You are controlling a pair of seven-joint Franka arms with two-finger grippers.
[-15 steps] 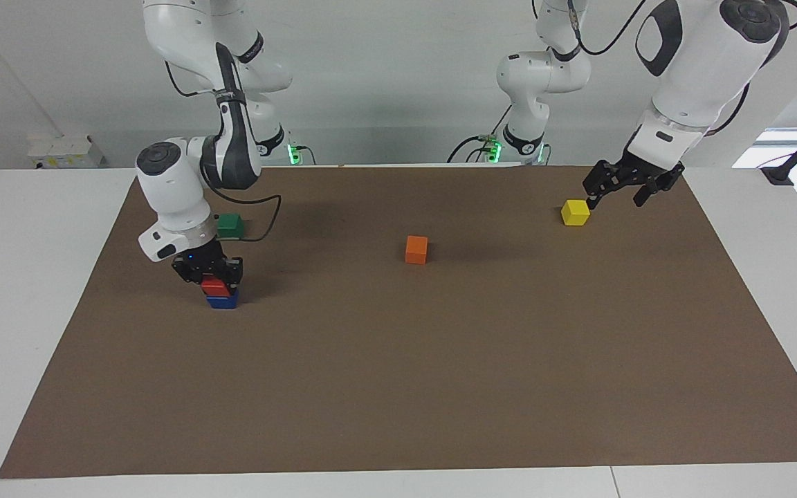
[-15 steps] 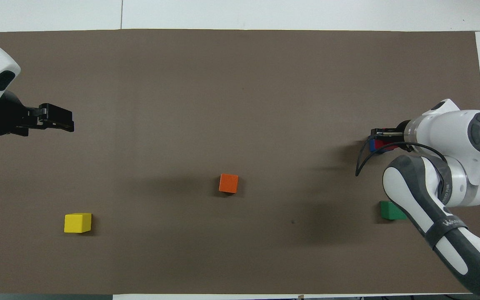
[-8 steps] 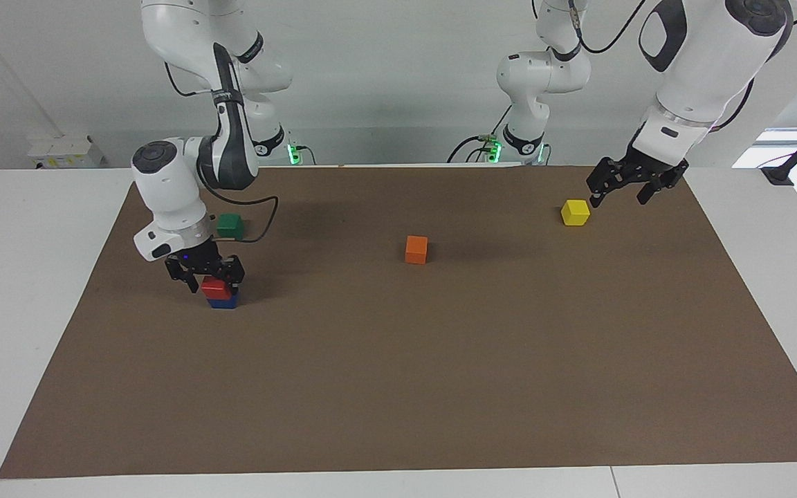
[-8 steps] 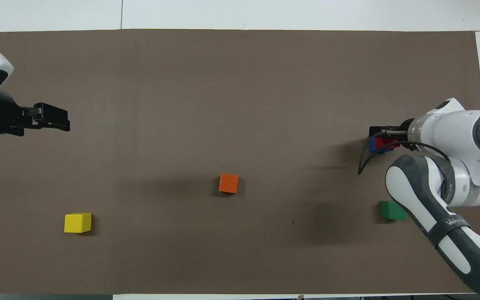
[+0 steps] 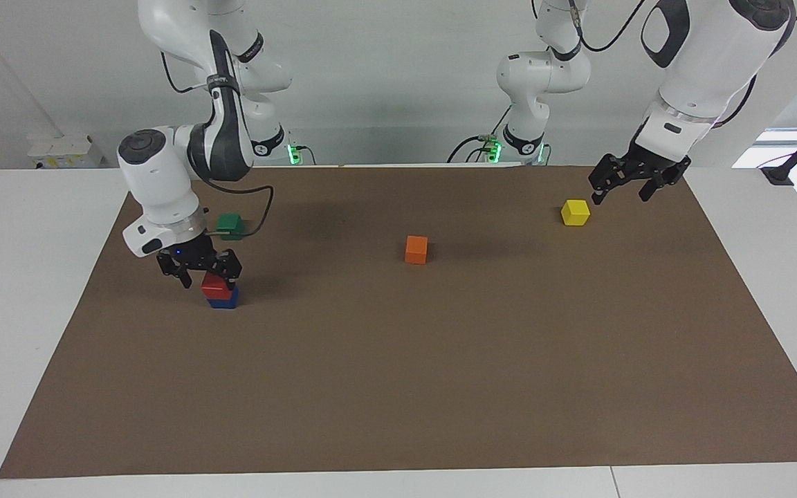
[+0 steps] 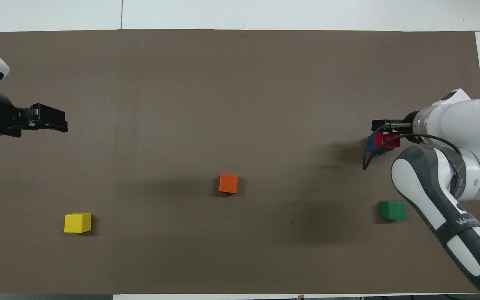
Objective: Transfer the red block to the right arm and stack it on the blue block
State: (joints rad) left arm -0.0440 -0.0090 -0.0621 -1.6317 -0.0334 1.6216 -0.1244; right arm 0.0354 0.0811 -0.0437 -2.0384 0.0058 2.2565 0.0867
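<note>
The red block sits on top of the blue block on the brown mat, toward the right arm's end of the table. In the overhead view the red block covers most of the blue block. My right gripper hangs open just over the red block, its fingers spread to either side of the block's top and not gripping it. From overhead the right gripper shows over the stack. My left gripper is open and holds nothing, up in the air beside the yellow block. From above, the left gripper sits over the mat's edge.
A green block lies a little nearer to the robots than the stack, next to the right arm's cable. An orange block stands mid-mat. The yellow block is at the left arm's end.
My right gripper has opened, let go of the red block and lifted slightly; the red block stays on the blue one. The left arm has barely moved.
</note>
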